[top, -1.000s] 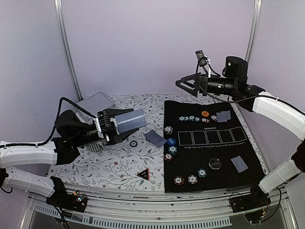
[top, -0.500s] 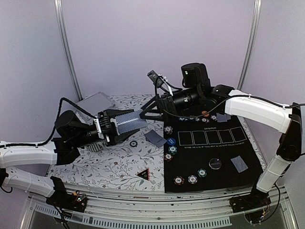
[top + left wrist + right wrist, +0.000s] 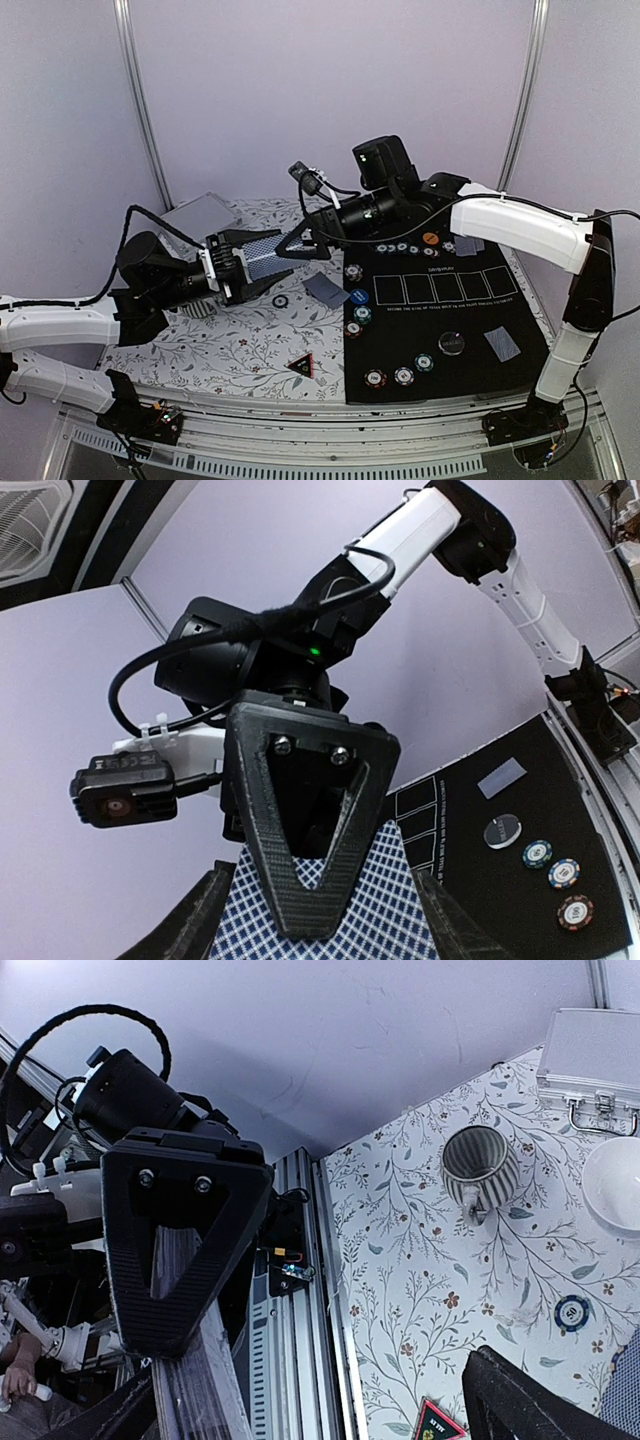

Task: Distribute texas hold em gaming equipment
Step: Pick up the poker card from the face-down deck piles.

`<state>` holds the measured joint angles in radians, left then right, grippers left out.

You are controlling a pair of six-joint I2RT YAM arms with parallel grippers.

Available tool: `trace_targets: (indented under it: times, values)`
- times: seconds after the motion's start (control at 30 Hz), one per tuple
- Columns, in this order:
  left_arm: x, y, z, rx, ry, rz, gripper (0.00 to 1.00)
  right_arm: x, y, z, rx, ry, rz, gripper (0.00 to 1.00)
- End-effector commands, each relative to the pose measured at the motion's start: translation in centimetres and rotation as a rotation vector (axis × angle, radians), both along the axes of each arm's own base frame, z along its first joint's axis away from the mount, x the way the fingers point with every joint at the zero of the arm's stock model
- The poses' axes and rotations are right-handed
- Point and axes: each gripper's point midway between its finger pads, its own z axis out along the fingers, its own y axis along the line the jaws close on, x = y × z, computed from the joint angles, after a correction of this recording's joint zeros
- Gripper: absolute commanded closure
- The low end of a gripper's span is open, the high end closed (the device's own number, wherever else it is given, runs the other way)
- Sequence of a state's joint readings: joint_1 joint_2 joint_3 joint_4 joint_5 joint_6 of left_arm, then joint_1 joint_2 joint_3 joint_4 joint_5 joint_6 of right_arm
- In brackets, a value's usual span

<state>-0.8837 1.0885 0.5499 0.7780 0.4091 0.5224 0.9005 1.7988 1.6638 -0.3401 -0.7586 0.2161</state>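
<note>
My left gripper (image 3: pixel 258 264) is shut on a deck of grey-blue checked playing cards (image 3: pixel 265 258), held above the floral cloth. The deck fills the bottom of the left wrist view (image 3: pixel 400 920). My right gripper (image 3: pixel 291 248) is open at the deck's far end, one finger (image 3: pixel 305 830) lying over the top card. In the right wrist view its jaws stand wide apart, with the deck's edge (image 3: pixel 200 1370) by the left one. Striped chips (image 3: pixel 400 248), a blue button (image 3: pixel 358 296), a black disc (image 3: pixel 452 342) and single cards (image 3: pixel 503 344) lie on the black mat (image 3: pixel 440 320).
Two overlapping cards, a loose chip (image 3: pixel 281 301) and a triangular token (image 3: pixel 301 365) lie on the cloth left of the mat. A silver case (image 3: pixel 195 215) stands at the back left. A striped mug (image 3: pixel 480 1165) and white bowl (image 3: pixel 615 1185) sit beneath my left arm.
My right arm has swung from above the back left of the mat leftward to the deck in my left gripper. The left arm and deck have stayed in place.
</note>
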Motion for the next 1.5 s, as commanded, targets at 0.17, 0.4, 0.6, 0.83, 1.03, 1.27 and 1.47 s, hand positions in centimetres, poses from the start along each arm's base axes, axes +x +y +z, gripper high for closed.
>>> trace_targets:
  times: [0.17, 0.4, 0.6, 0.83, 1.03, 1.27, 1.47]
  values:
    - [-0.7, 0.0, 0.9, -0.027, -0.031, -0.011, 0.43, 1.9, -1.4, -0.6, -0.117, -0.092, -0.114, 0.04]
    - [-0.7, 0.0, 0.9, -0.027, -0.031, -0.012, 0.43, 2.2, -2.2, -0.7, -0.162, -0.122, -0.135, 0.05]
    - [-0.7, 0.1, 0.9, -0.027, -0.031, -0.011, 0.43, 2.0, -2.5, 0.2, -0.167, -0.139, -0.129, 0.11]
    - [-0.7, 0.0, 0.9, -0.026, -0.031, -0.012, 0.43, 1.7, -2.6, 0.4, -0.179, -0.135, -0.113, 0.19]
    - [-0.6, 0.0, 0.8, -0.024, -0.029, -0.008, 0.43, 0.6, -2.5, 1.8, -0.145, -0.115, -0.059, 0.3]
    - [-0.5, 0.0, 0.8, -0.025, -0.026, -0.003, 0.43, -0.5, -2.6, 2.9, -0.12, -0.082, -0.015, 0.48]
    - [-0.4, 0.0, 0.8, -0.025, -0.027, -0.001, 0.43, -0.3, -3.2, 3.3, -0.139, -0.104, -0.045, 0.65]
